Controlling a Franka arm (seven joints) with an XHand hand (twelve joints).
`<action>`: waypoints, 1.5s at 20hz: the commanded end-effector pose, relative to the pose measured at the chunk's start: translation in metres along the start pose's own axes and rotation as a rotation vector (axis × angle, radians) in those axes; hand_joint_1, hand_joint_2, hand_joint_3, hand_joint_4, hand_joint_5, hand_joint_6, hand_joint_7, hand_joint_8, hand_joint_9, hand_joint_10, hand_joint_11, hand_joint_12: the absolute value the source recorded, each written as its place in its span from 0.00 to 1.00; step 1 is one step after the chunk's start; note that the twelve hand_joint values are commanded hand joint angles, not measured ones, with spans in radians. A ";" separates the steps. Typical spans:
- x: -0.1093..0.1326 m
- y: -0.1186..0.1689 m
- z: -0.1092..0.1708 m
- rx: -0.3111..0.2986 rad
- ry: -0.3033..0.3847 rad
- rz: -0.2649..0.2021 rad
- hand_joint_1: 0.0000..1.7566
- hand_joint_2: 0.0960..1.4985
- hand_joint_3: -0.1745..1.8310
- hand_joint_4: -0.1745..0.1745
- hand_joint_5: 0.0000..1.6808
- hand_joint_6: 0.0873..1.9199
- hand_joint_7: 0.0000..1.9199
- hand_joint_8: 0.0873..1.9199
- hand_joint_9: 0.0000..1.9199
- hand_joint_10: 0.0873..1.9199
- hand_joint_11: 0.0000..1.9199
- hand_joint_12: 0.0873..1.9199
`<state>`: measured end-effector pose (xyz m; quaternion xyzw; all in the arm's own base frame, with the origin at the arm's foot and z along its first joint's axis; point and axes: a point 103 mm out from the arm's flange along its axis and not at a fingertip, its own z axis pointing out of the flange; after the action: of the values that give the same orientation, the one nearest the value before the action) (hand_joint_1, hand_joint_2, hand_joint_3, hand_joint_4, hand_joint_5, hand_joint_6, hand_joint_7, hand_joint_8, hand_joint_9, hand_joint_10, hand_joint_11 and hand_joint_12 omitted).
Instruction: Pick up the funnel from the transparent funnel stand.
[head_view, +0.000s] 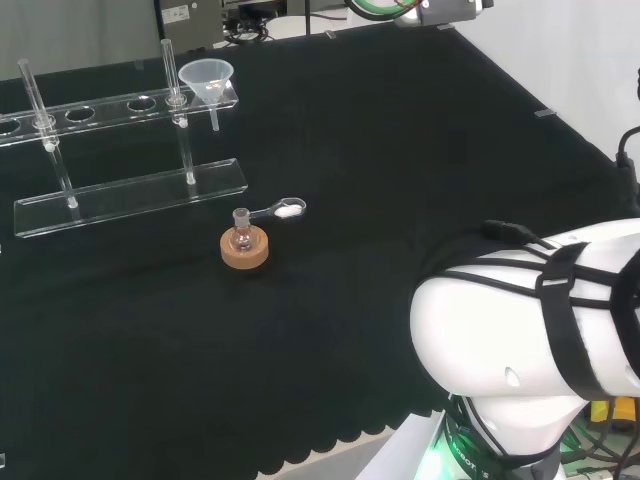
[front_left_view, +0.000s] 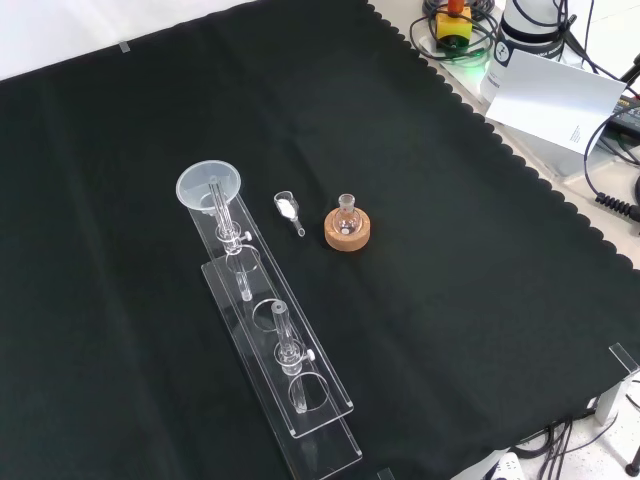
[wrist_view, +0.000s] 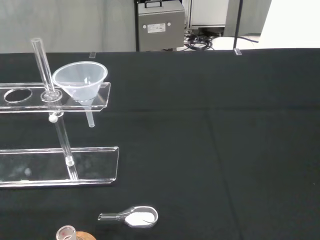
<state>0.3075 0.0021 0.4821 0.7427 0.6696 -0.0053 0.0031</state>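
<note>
A clear funnel sits upright in the end hole of the transparent funnel stand, its stem hanging below the upper shelf. The stand is a two-level clear rack on thin posts, with several holes in its top shelf. In the head view it lies at the far left of the cloth, with the funnel at its right end. In the front view the funnel is at the stand's far end.
A small flask on a cork ring stands near the stand. A clear scoop with white powder lies beside it. The arm's white link fills the head view's lower right.
</note>
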 end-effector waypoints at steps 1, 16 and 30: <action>-0.010 0.004 0.010 0.013 0.003 0.032 0.00 0.75 0.31 0.53 0.10 0.00 0.00 0.21 0.10 0.28 0.02 0.69; 0.001 0.148 0.070 0.118 0.006 -0.088 0.03 0.70 0.28 0.50 0.10 0.00 0.04 0.23 0.11 0.29 0.02 0.70; 0.049 0.239 0.140 0.263 -0.037 -0.217 0.03 0.70 0.27 0.48 0.10 0.00 0.04 0.23 0.11 0.29 0.02 0.70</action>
<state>0.4954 0.0041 0.3806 0.6973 0.7087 -0.0810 -0.0704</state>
